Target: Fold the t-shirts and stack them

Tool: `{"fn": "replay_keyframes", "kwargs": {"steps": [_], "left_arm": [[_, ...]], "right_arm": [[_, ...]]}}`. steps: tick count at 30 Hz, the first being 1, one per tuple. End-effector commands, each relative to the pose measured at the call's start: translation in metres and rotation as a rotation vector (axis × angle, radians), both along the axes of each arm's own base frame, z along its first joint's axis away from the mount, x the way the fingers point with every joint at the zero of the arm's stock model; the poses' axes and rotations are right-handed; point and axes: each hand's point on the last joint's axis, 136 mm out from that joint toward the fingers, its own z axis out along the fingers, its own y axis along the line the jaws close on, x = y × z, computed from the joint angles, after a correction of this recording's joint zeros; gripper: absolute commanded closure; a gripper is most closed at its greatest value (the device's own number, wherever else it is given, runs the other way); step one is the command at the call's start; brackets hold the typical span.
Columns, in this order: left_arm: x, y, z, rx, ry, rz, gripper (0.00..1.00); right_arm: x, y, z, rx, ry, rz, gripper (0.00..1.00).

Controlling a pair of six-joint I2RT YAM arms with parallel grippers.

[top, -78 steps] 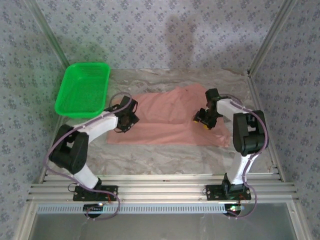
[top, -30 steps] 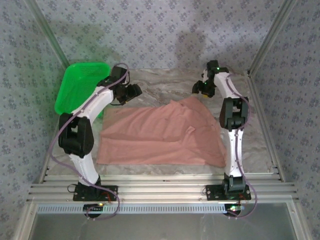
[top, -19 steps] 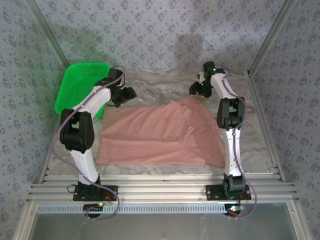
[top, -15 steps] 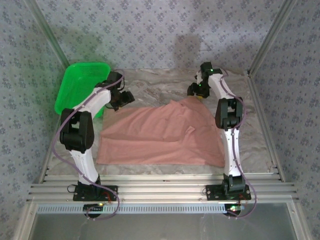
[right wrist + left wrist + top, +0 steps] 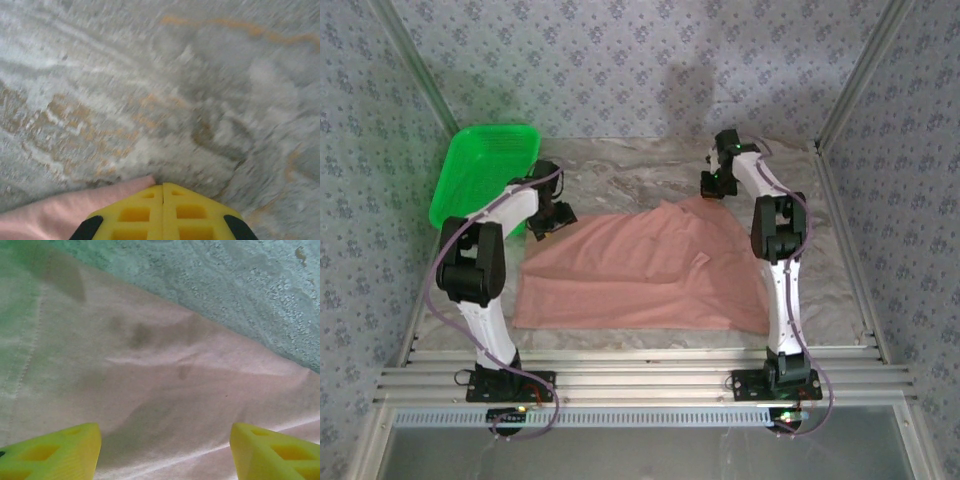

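A salmon-pink t-shirt [image 5: 640,270] lies spread across the marbled table, its far right corner rising to a peak. My left gripper [image 5: 544,226] hangs over the shirt's far left corner. In the left wrist view it [image 5: 165,440] is open, with pink cloth [image 5: 150,365] lying flat below the two yellow fingertips. My right gripper [image 5: 713,190] sits at the peaked far right corner. In the right wrist view its yellow fingers [image 5: 163,186] are pressed together, and the pink cloth tip [image 5: 60,212] runs in at their seam.
A green plastic basket [image 5: 485,180] stands at the far left, just beyond the left arm. Bare marbled table [image 5: 650,160] lies behind the shirt. Patterned walls enclose the back and sides, and metal rails [image 5: 640,380] run along the near edge.
The left gripper has moved toward the near left, from beside the basket to over the shirt's corner. The right gripper has edged left and shut at the shirt's peak.
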Motion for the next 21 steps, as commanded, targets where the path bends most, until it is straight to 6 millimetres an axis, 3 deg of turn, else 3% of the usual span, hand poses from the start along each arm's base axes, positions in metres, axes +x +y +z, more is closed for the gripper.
{"fn": "replay_keyframes", "kwargs": {"steps": [1,4,7,10,18,21], "left_arm": [[0.003,0.002,0.026,-0.027,-0.074,0.024,0.32],[-0.004,-0.002,0.025,-0.060,-0.077,0.027,0.32],[-0.014,-0.004,0.025,-0.074,-0.075,0.029,0.32],[-0.024,-0.003,0.025,-0.085,-0.083,0.034,0.32],[-0.051,-0.002,0.015,-0.104,-0.060,0.046,0.32],[-0.060,-0.002,0.013,-0.103,-0.054,0.045,0.32]], "right_arm": [[0.007,0.016,0.069,0.067,-0.173,0.011,1.00],[-0.005,0.018,0.094,0.075,-0.240,0.040,1.00],[-0.033,0.023,0.103,0.069,-0.252,0.080,1.00],[-0.069,0.026,0.099,0.066,-0.222,0.102,1.00],[-0.162,0.058,0.083,0.117,-0.157,0.232,1.00],[-0.206,0.063,0.063,0.102,-0.076,0.269,1.00]]}}
